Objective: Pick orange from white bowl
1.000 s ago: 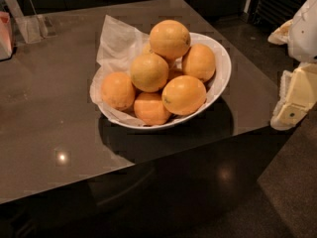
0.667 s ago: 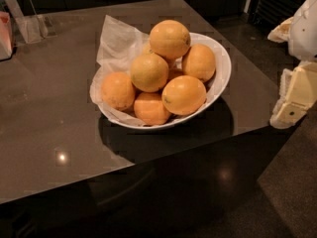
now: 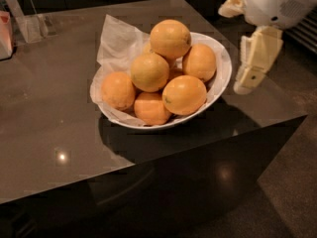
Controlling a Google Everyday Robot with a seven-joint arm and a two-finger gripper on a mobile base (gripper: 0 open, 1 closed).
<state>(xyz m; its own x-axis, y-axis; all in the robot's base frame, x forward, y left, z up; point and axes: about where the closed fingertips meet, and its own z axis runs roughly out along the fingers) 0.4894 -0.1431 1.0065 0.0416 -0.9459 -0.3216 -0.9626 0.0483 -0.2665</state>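
The white bowl stands on the dark glossy table, lined with crumpled white paper and heaped with several oranges. The orange, deep orange with a small dark dot on its left side, lies at the front right of the heap. A larger orange sits on top and a paler yellowish one in the middle. My gripper, cream-coloured, hangs to the right of the bowl, just outside its rim and well above it. It holds nothing.
A clear plastic container and a red-and-white object stand at the table's far left. The table's right edge runs below the gripper, with the floor beyond it.
The gripper has moved left and up, closer to the bowl's right rim. The bowl and the oranges have not moved.
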